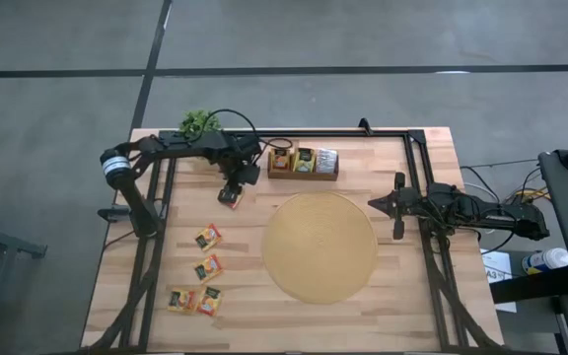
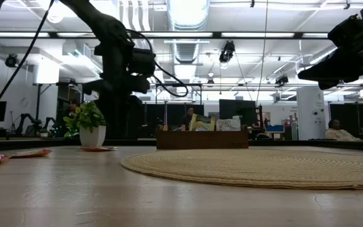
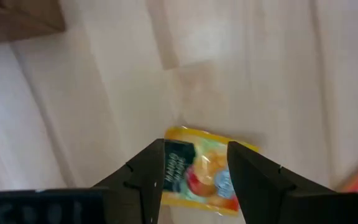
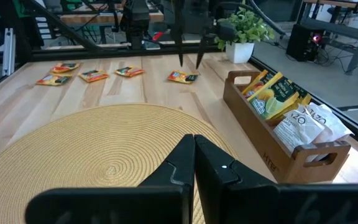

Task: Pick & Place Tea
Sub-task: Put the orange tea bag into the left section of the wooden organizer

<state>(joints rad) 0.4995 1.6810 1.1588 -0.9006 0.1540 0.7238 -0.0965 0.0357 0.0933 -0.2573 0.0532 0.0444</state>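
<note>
A yellow-and-orange tea sachet (image 3: 199, 177) lies flat on the wooden table, left of the wooden tray (image 1: 304, 177). My left gripper (image 3: 196, 149) points down over it, open, one finger on each side and just above it, as the right wrist view shows (image 4: 189, 62). Several more tea sachets (image 1: 208, 237) lie flat in a loose row toward the near left corner. Others stand in the tray's slots (image 4: 272, 93). My right gripper (image 1: 373, 204) waits shut at the right edge of the round woven mat (image 1: 319, 247).
A small potted plant (image 1: 198, 122) stands at the far left corner, behind my left arm. The round mat fills the table's middle, bare. Bare wood lies between the mat and the row of sachets. Black frame rails (image 1: 424, 187) run along the table's sides.
</note>
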